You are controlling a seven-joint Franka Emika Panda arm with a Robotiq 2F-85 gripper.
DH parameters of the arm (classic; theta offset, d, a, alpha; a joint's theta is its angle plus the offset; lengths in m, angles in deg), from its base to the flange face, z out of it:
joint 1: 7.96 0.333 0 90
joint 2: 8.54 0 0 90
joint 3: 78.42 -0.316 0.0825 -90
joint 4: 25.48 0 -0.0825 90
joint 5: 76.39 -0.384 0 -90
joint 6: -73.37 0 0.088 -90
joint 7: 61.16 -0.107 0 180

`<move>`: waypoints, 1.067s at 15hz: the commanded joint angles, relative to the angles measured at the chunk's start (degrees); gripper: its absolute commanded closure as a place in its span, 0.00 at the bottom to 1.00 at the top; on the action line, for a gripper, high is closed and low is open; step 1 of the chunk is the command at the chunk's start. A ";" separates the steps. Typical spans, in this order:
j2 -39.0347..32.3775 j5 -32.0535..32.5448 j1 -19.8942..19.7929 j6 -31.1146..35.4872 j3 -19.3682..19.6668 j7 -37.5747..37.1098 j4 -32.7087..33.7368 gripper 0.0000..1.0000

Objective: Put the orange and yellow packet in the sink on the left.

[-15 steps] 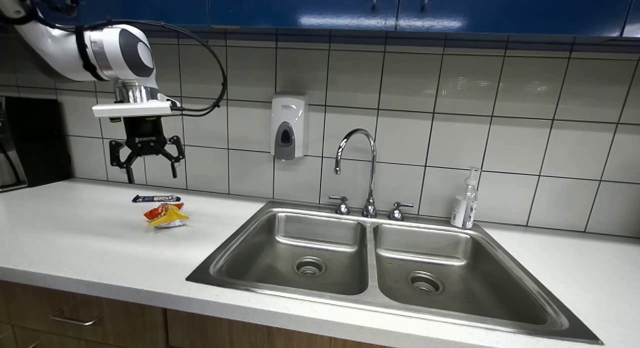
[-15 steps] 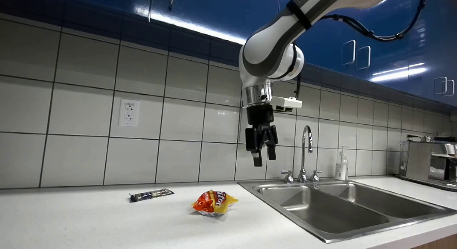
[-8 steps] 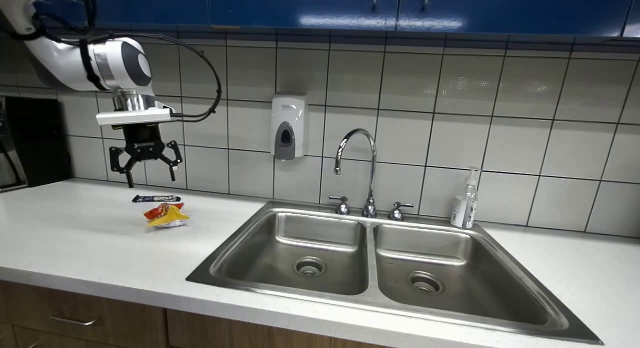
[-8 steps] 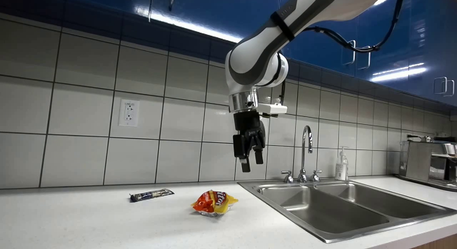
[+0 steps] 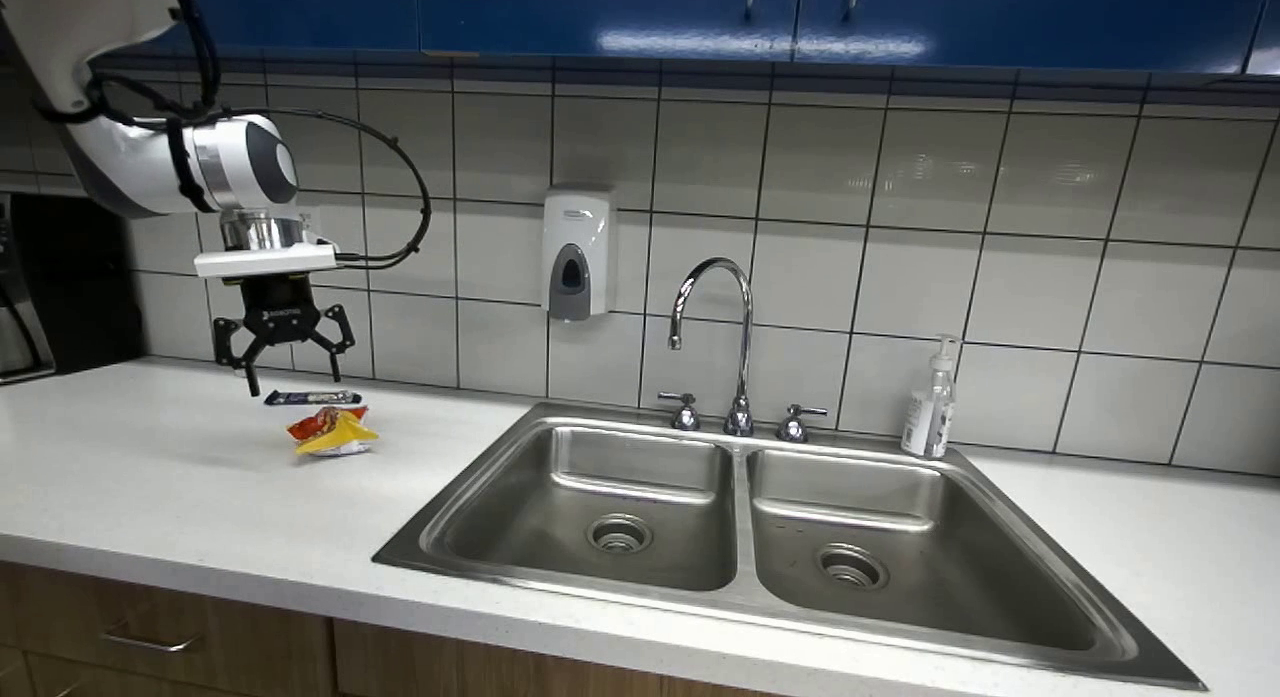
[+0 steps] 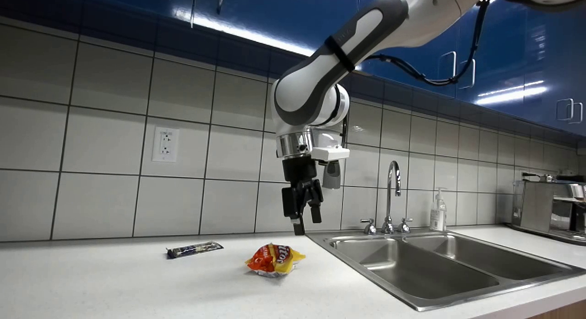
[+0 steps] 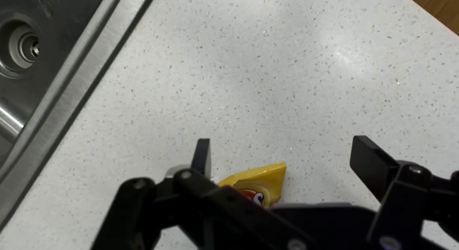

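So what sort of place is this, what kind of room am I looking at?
Most likely a kitchen or break room, perhaps a shared one. It has a double-basin steel sink, blue overhead cabinets and a wall-mounted dispenser, probably for soap.

Gripper point(image 5: 294, 385): fingers point(image 7: 371, 163) apart; we count a wide gap between them, above the countertop point(image 5: 440, 427).
Orange and yellow snack packet point(image 6: 274, 259): in the wrist view, its yellow end shows between the fingers, nearer one of them.
Wrapped bar point(image 6: 194, 249): flat, near the packet on its wall side.
Passage from packet to left basin point(image 5: 520, 537): a level stretch of countertop, then the steel rim point(image 5: 453, 497); we have free air over both.
Gooseneck faucet point(image 5: 746, 327), left handle point(image 5: 685, 417), right handle point(image 5: 791, 430): obstacles along the rim's back stretch.
Pump bottle point(image 5: 928, 412): back corner, well apart from the left basin.
Tiled wall point(image 5: 500, 257), blue wall cabinets point(image 5: 600, 12): limits we note behind and above.
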 commanded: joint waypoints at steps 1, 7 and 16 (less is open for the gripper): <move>-3.63 1.58 0.33 -1.57 -0.38 0.68 4.58 0.00; -7.35 1.41 0.63 -2.24 -0.07 0.67 8.39 0.00; -11.60 1.33 0.65 -2.41 0.65 0.44 12.86 0.00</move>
